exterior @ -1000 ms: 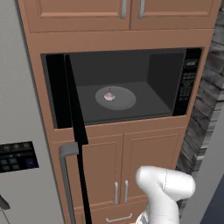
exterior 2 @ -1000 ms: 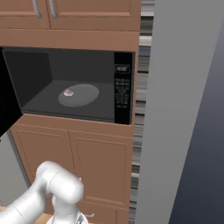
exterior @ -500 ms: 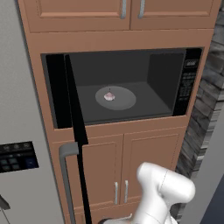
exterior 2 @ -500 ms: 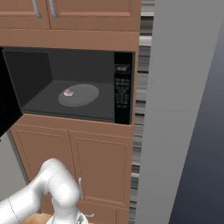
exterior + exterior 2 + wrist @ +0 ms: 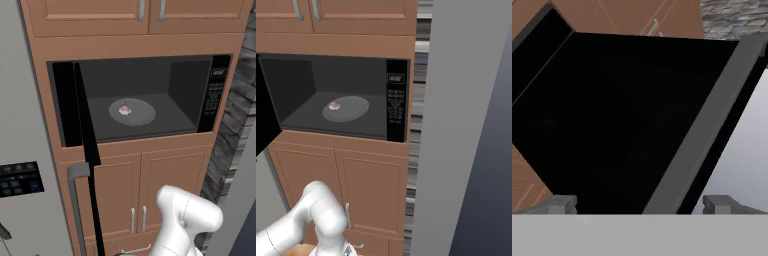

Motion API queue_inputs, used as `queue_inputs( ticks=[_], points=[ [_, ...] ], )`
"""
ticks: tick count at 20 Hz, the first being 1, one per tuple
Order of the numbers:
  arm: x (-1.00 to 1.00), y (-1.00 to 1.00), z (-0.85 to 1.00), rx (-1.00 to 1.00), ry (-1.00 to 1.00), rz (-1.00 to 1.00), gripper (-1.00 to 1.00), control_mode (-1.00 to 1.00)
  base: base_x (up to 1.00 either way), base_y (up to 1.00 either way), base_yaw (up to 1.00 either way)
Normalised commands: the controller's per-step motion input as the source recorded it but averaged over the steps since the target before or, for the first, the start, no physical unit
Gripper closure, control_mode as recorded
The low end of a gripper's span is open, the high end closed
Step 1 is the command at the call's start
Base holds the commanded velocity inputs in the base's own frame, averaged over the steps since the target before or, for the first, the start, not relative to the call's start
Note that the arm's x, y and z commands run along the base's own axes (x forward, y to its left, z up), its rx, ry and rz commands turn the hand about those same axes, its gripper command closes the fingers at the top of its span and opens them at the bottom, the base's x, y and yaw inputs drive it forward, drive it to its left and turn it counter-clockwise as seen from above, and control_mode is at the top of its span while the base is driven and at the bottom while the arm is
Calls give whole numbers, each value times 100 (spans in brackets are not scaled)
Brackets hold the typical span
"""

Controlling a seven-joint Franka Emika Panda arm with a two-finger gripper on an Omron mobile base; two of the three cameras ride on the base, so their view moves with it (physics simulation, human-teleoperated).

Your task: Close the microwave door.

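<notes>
The microwave [image 5: 145, 100], black and built into brown wooden cabinets [image 5: 165, 185], stands open before me. Inside its dark grey cavity a round grey turntable plate [image 5: 132, 111] carries a small pink-topped item [image 5: 124, 109], too small to identify. The button panel strip [image 5: 214, 92] runs down its right side. The microwave door [image 5: 89, 150] is swung wide out toward me at the left, seen almost edge-on, with its grey bar handle [image 5: 75, 200] low on the outer edge. My claw [image 5: 639, 202] is released, fingertips [image 5: 559, 204] spread wide, facing the glossy black door panel [image 5: 612, 120] close up, with the handle running diagonally between them. A grey refrigerator [image 5: 22, 150] stands at left.
</notes>
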Motion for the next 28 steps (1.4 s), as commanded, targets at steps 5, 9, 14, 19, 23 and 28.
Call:
queue_inputs(
  ticks=[5,9,14,19,23,28],
  points=[
    [77,0,-32,0,2,0,-100,-100,0,0,0],
    [39,-24,-19,0,-1,-1,-100,-100,0,0,0],
    [2,-52,0,-1,-6,-3,-100,-100,0,0,0],
    [4,-88,0,0,-2,0,-100,-100,0,0,0],
    [3,-94,0,0,0,0,-100,-100,0,0,0],
    [1,-83,1,0,-5,0,-100,-100,0,0,0]
  ],
)
